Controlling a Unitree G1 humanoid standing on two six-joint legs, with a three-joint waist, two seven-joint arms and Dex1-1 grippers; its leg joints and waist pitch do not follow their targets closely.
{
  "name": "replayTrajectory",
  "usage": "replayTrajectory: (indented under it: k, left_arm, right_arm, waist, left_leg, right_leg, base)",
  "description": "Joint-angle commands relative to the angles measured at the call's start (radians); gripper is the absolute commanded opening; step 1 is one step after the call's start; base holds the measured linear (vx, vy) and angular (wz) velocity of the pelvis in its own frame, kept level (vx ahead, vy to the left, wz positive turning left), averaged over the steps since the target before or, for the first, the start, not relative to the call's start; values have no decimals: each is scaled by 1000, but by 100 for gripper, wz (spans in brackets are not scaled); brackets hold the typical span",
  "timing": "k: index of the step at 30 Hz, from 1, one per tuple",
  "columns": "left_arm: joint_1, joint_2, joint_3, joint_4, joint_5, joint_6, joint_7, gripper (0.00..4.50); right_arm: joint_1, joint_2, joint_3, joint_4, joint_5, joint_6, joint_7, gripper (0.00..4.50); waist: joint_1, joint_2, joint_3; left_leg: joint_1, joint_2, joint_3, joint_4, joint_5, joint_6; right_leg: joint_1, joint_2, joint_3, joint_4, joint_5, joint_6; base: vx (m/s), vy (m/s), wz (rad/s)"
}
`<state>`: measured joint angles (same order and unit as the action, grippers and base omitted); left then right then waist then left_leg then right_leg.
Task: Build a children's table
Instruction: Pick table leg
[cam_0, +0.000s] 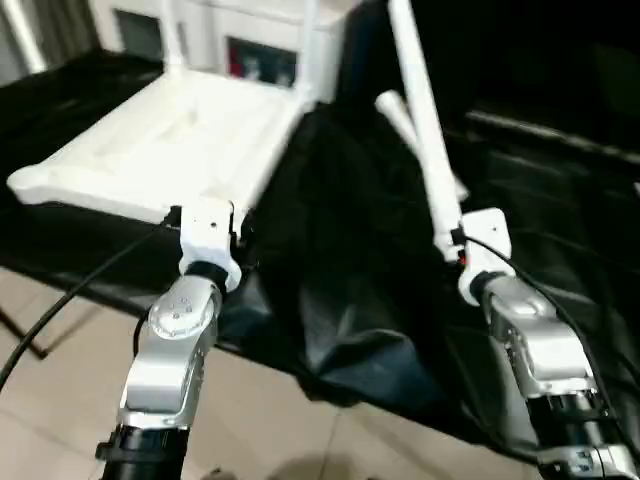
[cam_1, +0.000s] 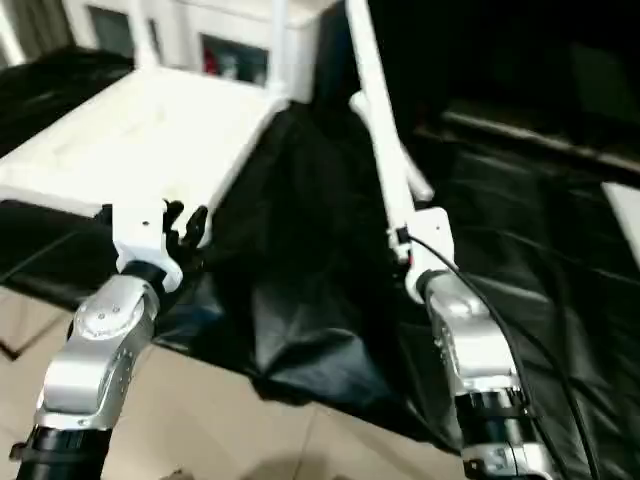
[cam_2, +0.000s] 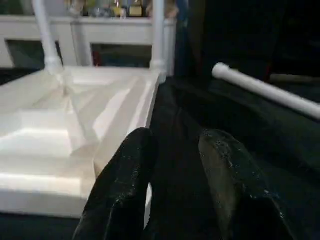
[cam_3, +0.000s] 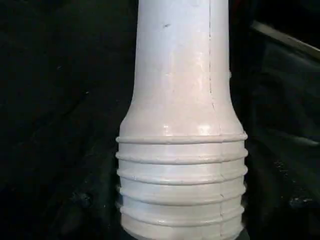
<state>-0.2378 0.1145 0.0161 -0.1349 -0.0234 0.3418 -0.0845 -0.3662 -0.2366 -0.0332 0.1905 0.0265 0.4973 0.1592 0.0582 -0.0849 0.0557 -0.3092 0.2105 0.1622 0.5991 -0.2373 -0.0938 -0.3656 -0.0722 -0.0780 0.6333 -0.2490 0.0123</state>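
Right tool (cam_0: 452, 238) grips leg (cam_0: 420, 110); left tool (cam_2: 175, 165) open beside tabletop (cam_0: 150, 140).

We see two silver forearms, each ending in a white wrist block; black cables trail from both. The left pincer (cam_2: 172, 190) has two glossy black, scuffed fingers (cam_2: 122, 195).
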Motion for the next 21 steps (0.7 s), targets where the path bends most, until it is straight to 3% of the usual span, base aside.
replayTrajectory:
  k: [1,2,3,5,7,8,10,12,13,14,15,16,17,18,19,20,21]
  left_arm:
    - [-3,9,8,-13,1,8,-11,189]
    - [-3,9,8,-13,1,9,-11,189]
    - [-5,12,8,-12,-1,8,-11,189]
    - [-9,17,8,-10,-5,8,-12,189]
    - [-13,19,8,-8,-6,7,-14,189]
    - [-13,19,8,-8,-6,8,-14,189]
    - [-14,19,8,-8,-5,8,-15,189]
    - [-15,19,9,-7,-5,7,-16,189]
    - [-17,19,9,-6,-5,7,-15,189]
    - [-17,19,9,-5,-6,7,-14,189]
    - [-18,20,9,-4,-6,7,-14,189]
    - [-18,20,9,-4,-7,6,-14,189]
    - [-19,21,9,-2,-7,5,-15,189]
    - [-20,21,9,-1,-7,5,-15,189]
    - [-20,21,9,-1,-7,5,-15,189]
    - [-24,20,9,3,-7,5,-16,189]
    - [-24,20,9,3,-7,5,-16,189]
  right_arm:
    - [-29,-5,-18,0,1,-10,-12,274]
    - [-29,-6,-19,1,1,-10,-12,274]
    - [-35,-8,-21,8,1,-13,-12,274]
    - [-54,-22,-32,34,-2,-22,-15,274]
    - [-72,-39,-45,60,-4,-30,-17,274]
    - [-74,-41,-47,62,-4,-31,-17,274]
    - [-78,-47,-53,71,-4,-34,-17,274]
    - [-79,-52,-57,76,-3,-35,-19,274]
    - [-78,-52,-58,76,-3,-35,-20,274]
    - [-77,-52,-57,75,-4,-35,-21,274]
    - [-77,-53,-57,76,-4,-36,-22,274]
    - [-75,-53,-53,75,-7,-36,-23,274]
    - [-75,-54,-47,76,-11,-36,-25,274]
    - [-75,-55,-42,77,-15,-36,-25,274]
    - [-75,-55,-42,77,-15,-36,-25,274]
    - [-75,-60,-30,77,-28,-39,-24,274]
    - [-75,-60,-30,77,-28,-39,-24,274]
  waist:
    - [-14,13,-38]
    - [-19,20,-36]
    - [-28,23,-41]
    - [-38,25,-43]
    - [-37,19,-53]
    - [-32,19,-56]
    - [-31,22,-61]
    - [-25,20,-71]
    - [-24,20,-74]
    - [-19,15,-84]
    - [-10,14,-90]
    - [-8,14,-92]
    - [-5,9,-94]
    - [-5,11,-95]
    - [-6,7,-95]
    - [4,-4,-97]
    - [9,-1,-95]
  left_leg:
    - [35,6,-5,-73,-490,18]
    - [40,11,-10,-79,-512,20]
    - [35,16,-18,-88,-514,22]
    - [36,13,-18,-93,-504,25]
    - [21,4,-10,-94,-421,37]
    - [20,-1,-2,-94,-361,53]
    - [35,2,6,-95,-291,72]
    - [42,-4,16,-89,-188,112]
    - [39,-8,18,-86,-154,123]
    - [18,-25,20,-73,-60,149]
    - [10,-40,21,-61,25,183]
    - [10,-44,20,-57,65,199]
    - [22,-53,14,-47,160,250]
    - [30,-56,12,-44,184,266]
    - [33,-62,10,-39,206,282]
    - [6,-95,11,-15,218,306]
    - [-1,-97,9,-13,212,302]
  right_leg:
    - [40,-36,-1,-152,-634,-42]
    - [42,-37,-7,-150,-611,-54]
    - [59,-41,-9,-143,-543,-80]
    - [67,-43,-3,-138,-483,-126]
    - [89,-44,14,-131,-413,-166]
    - [93,-43,21,-126,-367,-193]
    - [92,-40,23,-115,-265,-246]
    - [101,-38,28,-97,-132,-303]
    - [106,-36,30,-92,-98,-316]
    - [132,-32,37,-83,-17,-325]
    - [146,-26,43,-75,67,-331]
    - [147,-20,43,-69,109,-333]
    - [142,0,42,-51,215,-330]
    - [139,6,45,-44,247,-328]
    - [140,15,49,-39,279,-324]
    - [178,30,78,-31,391,-315]
    - [185,36,88,-28,426,-313]
  base:
    - [0,0,0]
    - [27,56,-16]
    - [34,62,-15]
    - [41,63,-14]
    - [54,71,-11]
    - [67,61,-4]
    - [95,39,5]
    - [133,4,9]
    - [143,-4,9]
    - [144,10,4]
    - [146,8,5]
    - [146,8,5]
    - [151,-7,11]
    - [147,-5,16]
    - [147,-5,16]
    - [139,-4,19]
    - [132,3,24]
